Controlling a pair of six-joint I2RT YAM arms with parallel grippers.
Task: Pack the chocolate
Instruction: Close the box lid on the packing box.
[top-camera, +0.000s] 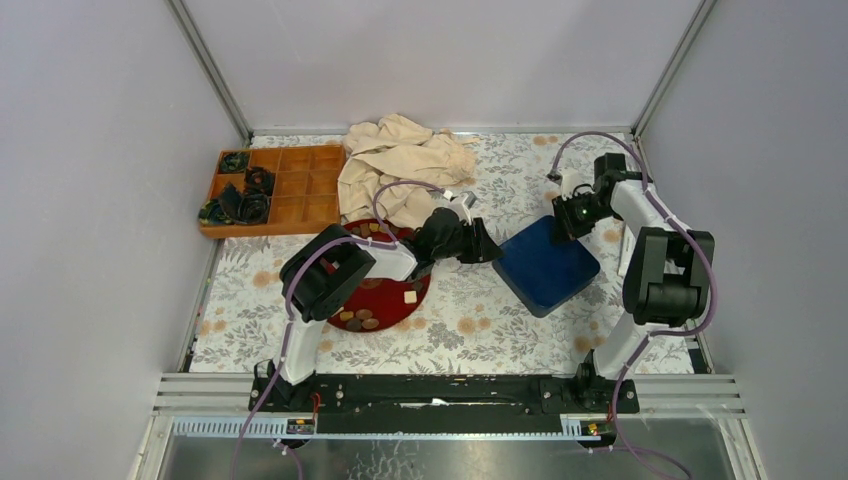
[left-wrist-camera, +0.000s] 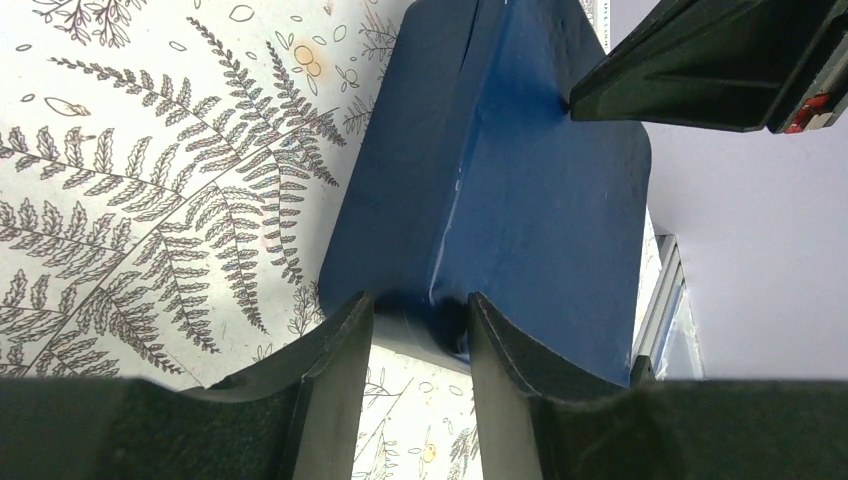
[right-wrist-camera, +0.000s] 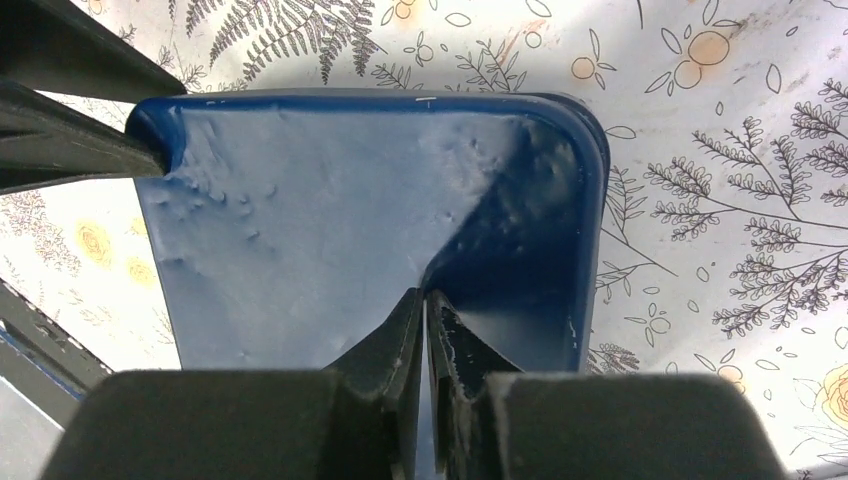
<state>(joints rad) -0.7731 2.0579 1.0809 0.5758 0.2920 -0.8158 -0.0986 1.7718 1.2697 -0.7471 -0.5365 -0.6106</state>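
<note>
The chocolate (top-camera: 357, 320), small brown and cream pieces, lies on a red plate (top-camera: 392, 303) that my left arm partly hides. A dark blue box (top-camera: 548, 265) sits to the right of the plate. My left gripper (top-camera: 492, 248) is at the box's left corner. In the left wrist view the blue box (left-wrist-camera: 520, 200) has that corner wedged between the fingertips of the left gripper (left-wrist-camera: 418, 305). My right gripper (top-camera: 562, 225) is at the far right edge. In the right wrist view the right gripper (right-wrist-camera: 425, 295) is shut on the flat top of the blue box (right-wrist-camera: 330, 220).
An orange compartment tray (top-camera: 300, 190) with dark wrappers stands at the back left. A crumpled beige cloth (top-camera: 400, 160) lies behind the plate. A floral tablecloth (top-camera: 470, 320) covers the table, which is enclosed by grey walls.
</note>
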